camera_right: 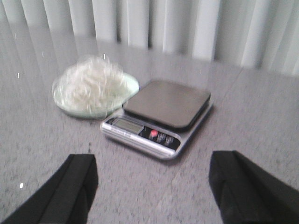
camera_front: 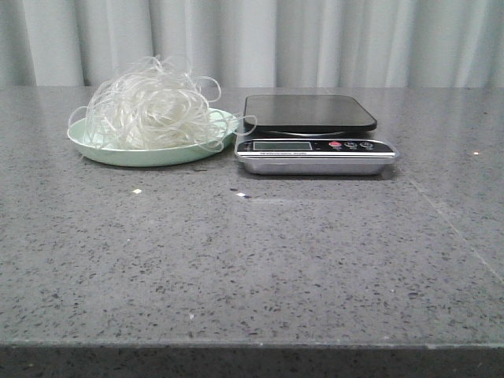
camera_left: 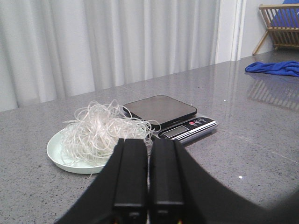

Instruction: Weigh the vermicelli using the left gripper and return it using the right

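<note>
The vermicelli [camera_front: 150, 110] is a fluffy white nest of strands lying on a pale green plate [camera_front: 106, 151] at the back left of the table. It also shows in the left wrist view [camera_left: 100, 130] and, blurred, in the right wrist view [camera_right: 91, 88]. A kitchen scale [camera_front: 315, 134] with a bare black platform stands right beside the plate. My left gripper [camera_left: 148, 142] is shut and empty, well short of the plate. My right gripper [camera_right: 152, 175] is open and empty, short of the scale [camera_right: 159, 116]. Neither gripper shows in the front view.
The grey speckled table [camera_front: 252, 260] runs to a curtain at the back. In the left wrist view a blue cloth [camera_left: 275, 67] lies far off beside a wooden rack [camera_left: 280, 23].
</note>
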